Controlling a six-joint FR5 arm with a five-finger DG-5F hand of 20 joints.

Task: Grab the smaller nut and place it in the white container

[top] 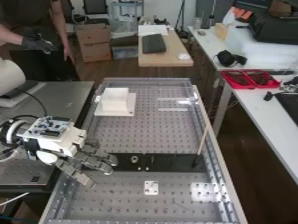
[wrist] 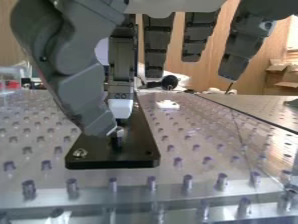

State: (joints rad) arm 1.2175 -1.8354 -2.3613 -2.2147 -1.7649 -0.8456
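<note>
Seeing the hand (top: 60,144) hanging open at the left end of the black plate (top: 174,163) in the high view, with fingers nearly straight, with thumb bent inward, and with no hold on anything to be made out. Judging the coming move to be turning on the short gap from the thumb to a metal nut (wrist: 118,132) on top of a dark peg (wrist: 116,144), just beside the thumb's tip, with the fingers pointing roughly along the plate's long axis. Seeing a screw head low at the plate's hand-side end, on the thumb's side of the peg. Making out also a pale ring (top: 134,159) on the plate, past the fingertips in the high view, perhaps another nut. Finding the white container (top: 115,95) beyond the plate, towards the bench's far end, so probably needing a carry away from the plate's far side after a careful pinch. Reading no brand, label or writing on the plate, the nuts or the container.
</note>
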